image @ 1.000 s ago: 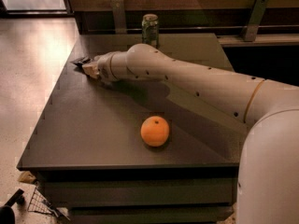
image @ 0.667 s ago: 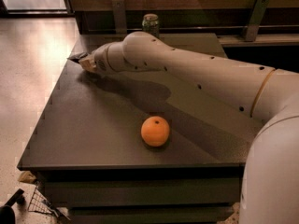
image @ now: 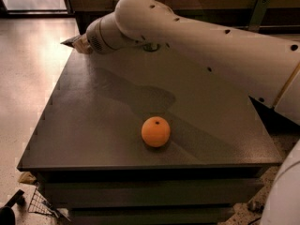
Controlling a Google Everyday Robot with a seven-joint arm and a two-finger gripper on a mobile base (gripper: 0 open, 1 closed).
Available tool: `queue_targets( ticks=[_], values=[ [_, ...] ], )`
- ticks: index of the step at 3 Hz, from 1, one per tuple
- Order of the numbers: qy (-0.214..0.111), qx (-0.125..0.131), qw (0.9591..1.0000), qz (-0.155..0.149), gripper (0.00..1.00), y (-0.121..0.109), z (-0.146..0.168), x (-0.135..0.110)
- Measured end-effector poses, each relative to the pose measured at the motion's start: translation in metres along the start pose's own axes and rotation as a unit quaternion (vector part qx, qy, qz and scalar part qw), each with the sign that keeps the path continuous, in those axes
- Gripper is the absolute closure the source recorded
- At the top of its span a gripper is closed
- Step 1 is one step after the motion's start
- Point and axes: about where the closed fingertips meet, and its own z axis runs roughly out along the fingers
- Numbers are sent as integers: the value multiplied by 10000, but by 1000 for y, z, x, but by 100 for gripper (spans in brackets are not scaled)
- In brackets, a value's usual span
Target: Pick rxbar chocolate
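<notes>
My gripper (image: 79,43) is at the table's far left corner, raised a little above the surface. A small dark grey wrapper, the rxbar chocolate (image: 69,41), sticks out from its tip and is off the table; the gripper is shut on it. Most of the bar is hidden by the wrist. My white arm reaches across the back of the table from the right.
An orange (image: 156,131) lies on the dark table (image: 93,125) near the front middle. Only the base of the green can (image: 151,47) shows under my arm at the back. The floor drops away to the left of the table.
The arm has risen and come nearer the camera, and the gripper has lifted from the table corner with the dark wrapper in it. The arm now hides most of the can.
</notes>
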Motion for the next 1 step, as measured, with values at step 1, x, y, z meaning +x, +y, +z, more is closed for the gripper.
queue_targets(
  ticks=[1],
  values=[
    [32, -35, 9999, -157, 100, 3, -25, -17]
  ],
)
